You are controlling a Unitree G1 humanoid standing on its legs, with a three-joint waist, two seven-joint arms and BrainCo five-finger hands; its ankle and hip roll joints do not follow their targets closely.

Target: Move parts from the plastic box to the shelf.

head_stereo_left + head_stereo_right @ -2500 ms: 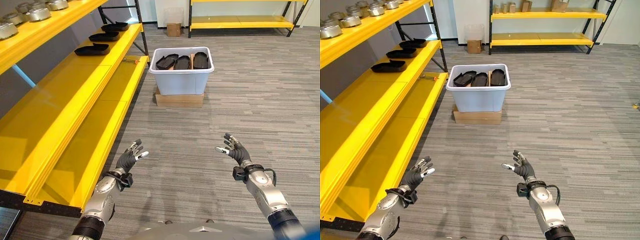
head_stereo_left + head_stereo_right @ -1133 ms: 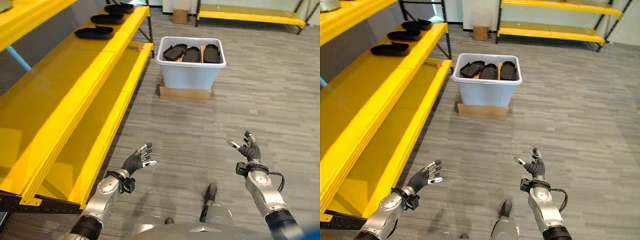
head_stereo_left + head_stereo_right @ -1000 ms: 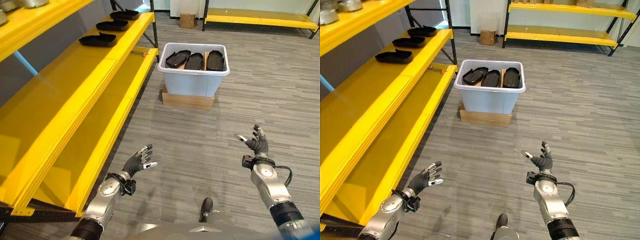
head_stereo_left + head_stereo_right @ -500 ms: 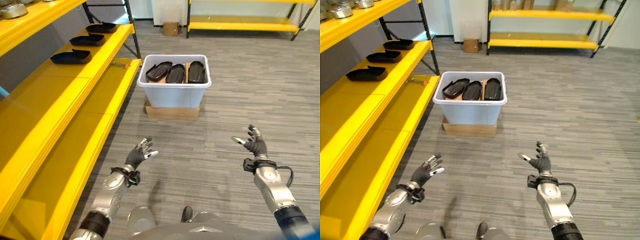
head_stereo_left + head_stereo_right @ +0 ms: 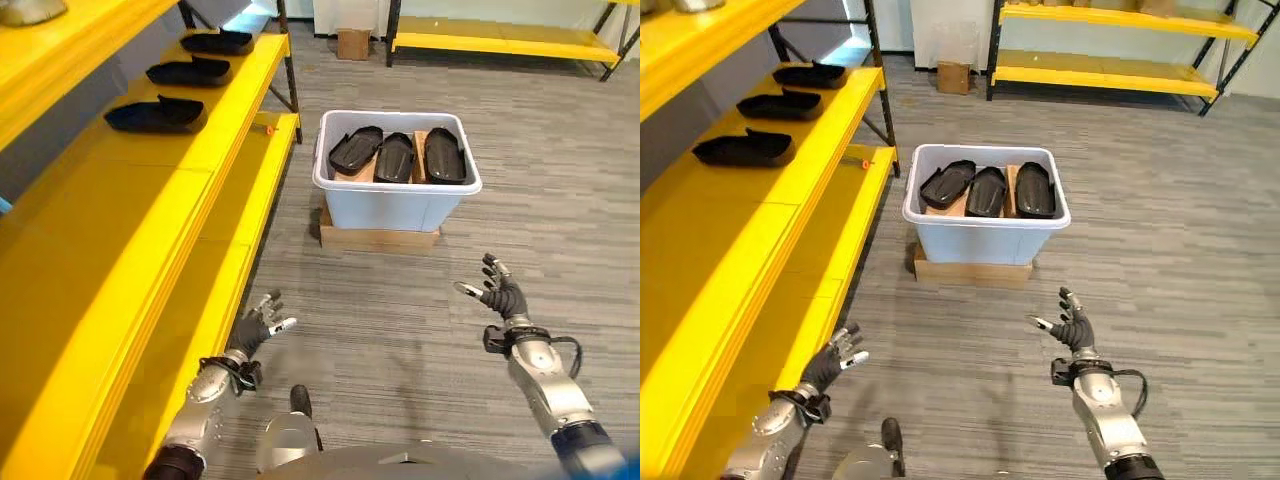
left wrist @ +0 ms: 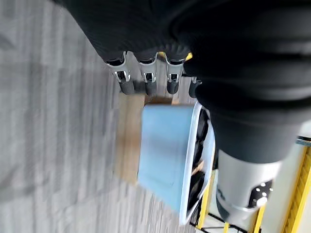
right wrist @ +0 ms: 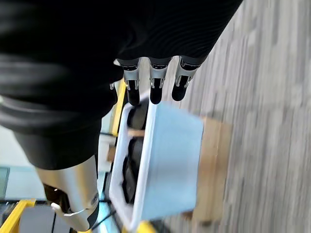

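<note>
Right hand, fingers extended and empty, before the plastic box holding dark parts.

Grey streaked carpet flooring runs across the whole room; along the left stands a long yellow rack with black uprights, its tiers stepping up toward the wall; behind it the wall is grey; at the far end another yellow rack stretches across, with black diagonal legs; a small cardboard carton sits on the floor by the pale far wall; a patch of bright light falls on the floor at the far left corner.
</note>
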